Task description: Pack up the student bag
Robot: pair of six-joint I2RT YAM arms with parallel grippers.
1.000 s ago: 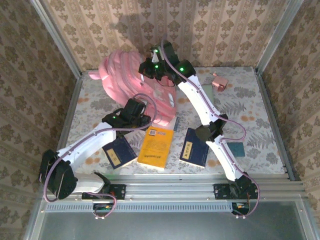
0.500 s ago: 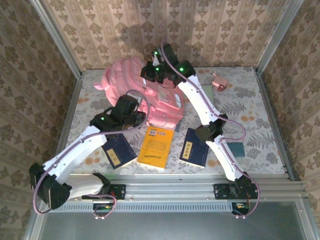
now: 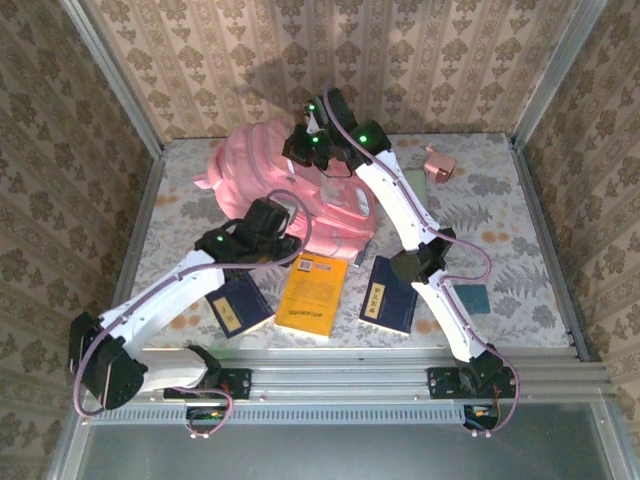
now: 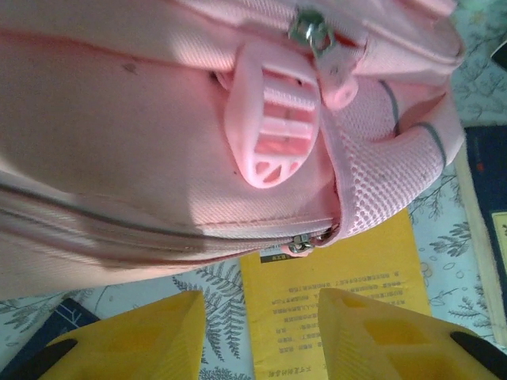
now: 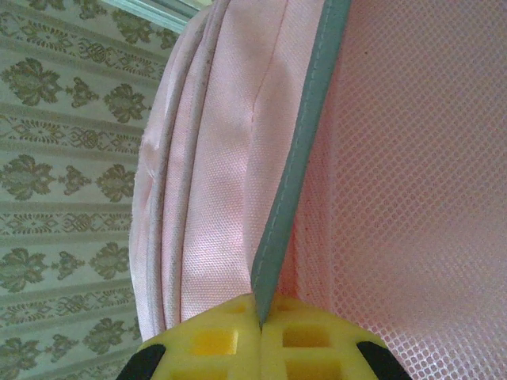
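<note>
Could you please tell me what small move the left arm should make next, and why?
Probably ease the left gripper forward and close on the bag's lower zip pull. Its jaws stand open short of it, the zip looks closed, and the right gripper is shut on the bag's grey trim.

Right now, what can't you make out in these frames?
- Top view: the right arm covers the student bag's top; whether its main zip is open is hidden.
- Top view: the left arm covers part of the left blue book.
- Left wrist view: the yellow book's print is too small to read.
- Top view: the pink box is too small to identify.
</note>
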